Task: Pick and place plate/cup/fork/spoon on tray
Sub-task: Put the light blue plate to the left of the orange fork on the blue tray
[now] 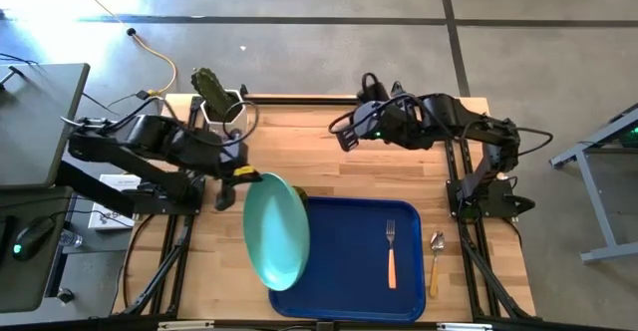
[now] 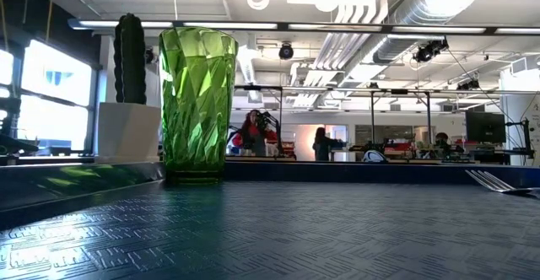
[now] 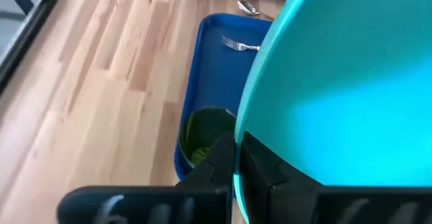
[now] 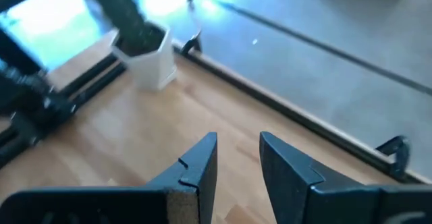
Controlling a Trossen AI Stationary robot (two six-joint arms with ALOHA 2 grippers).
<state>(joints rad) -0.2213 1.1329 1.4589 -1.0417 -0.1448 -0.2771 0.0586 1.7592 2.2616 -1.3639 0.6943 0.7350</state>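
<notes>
While clamped on the round, smooth mint plate [image 1: 276, 228] | left claw [image 1: 242, 176] tilts it | right claw [image 4: 236, 158] fingers apart | ribbed blue tray [image 1: 349, 271]

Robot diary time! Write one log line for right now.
left gripper: shut on plate, over tray edge | cup, fork: on tray | spoon: on table | right gripper: open, empty

Grey concrete floor [image 1: 299, 52], exposed ceiling ducts [image 2: 396, 10], bright windows [image 2: 42, 86]
</notes>
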